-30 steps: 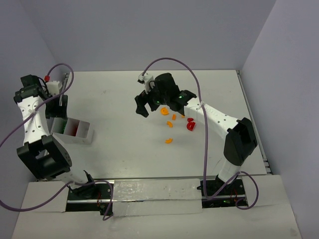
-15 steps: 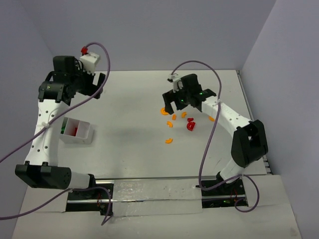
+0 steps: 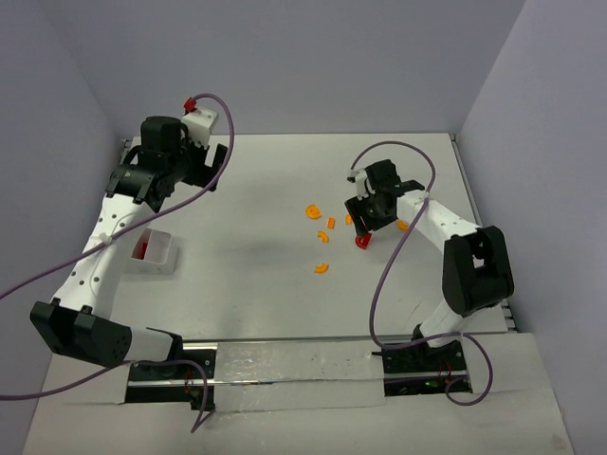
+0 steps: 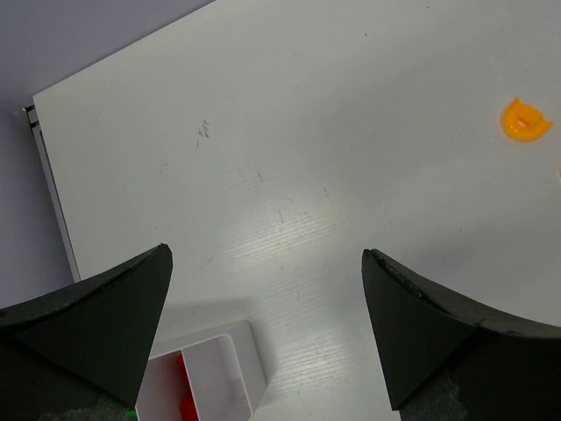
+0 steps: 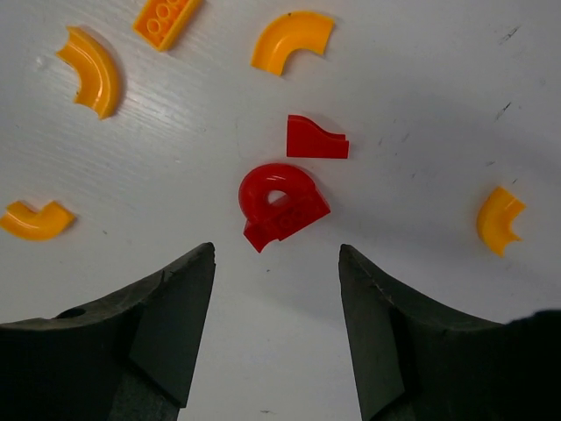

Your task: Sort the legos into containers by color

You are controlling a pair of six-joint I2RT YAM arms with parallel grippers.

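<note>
A red ring-shaped lego flat on the bench, a smaller red piece just beyond, orange curves scattered around. Centred just ahead of the right end effector, spread wide and empty. Swung over here from the pile's left edge within the last second; probably lining up a red pick. Farther out, left end effector, wide and empty too, lifted away from the tray toward mid-bench, leaving compartments uncovered for a drop.
</note>
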